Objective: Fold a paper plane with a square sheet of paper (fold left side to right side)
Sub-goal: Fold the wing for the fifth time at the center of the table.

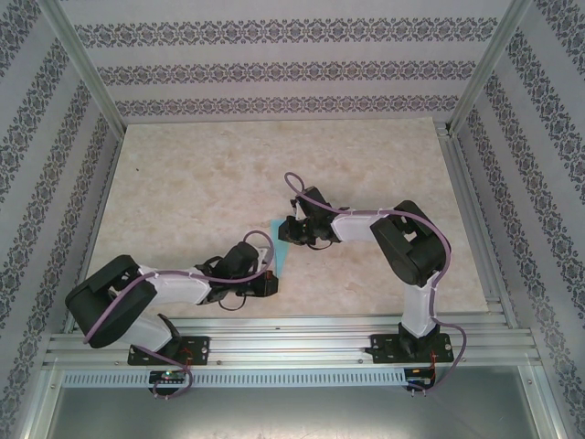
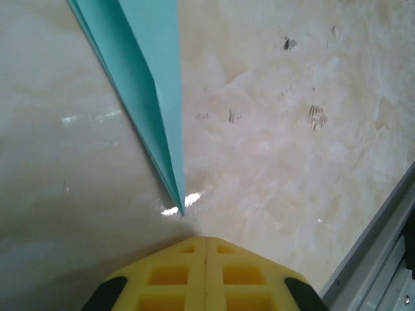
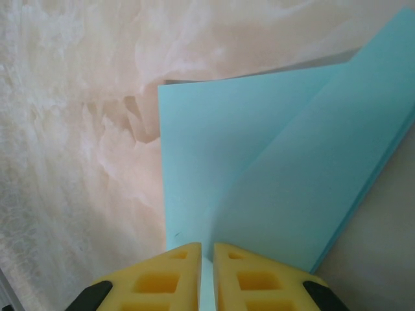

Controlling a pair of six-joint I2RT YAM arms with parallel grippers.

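The paper (image 1: 281, 250) lies on the table (image 1: 183, 192) between the arms, folded to a narrow dart. The right gripper (image 3: 206, 253) is at its wide end, slightly open. The left gripper (image 2: 206, 241), fingers pressed together, sits just short of the tip. Next, probably, pressing the long crease flat.

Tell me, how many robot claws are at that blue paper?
2. The left gripper, shut, sits just off the folded paper at its pointed tip; the right gripper is at its wider end, slightly open.
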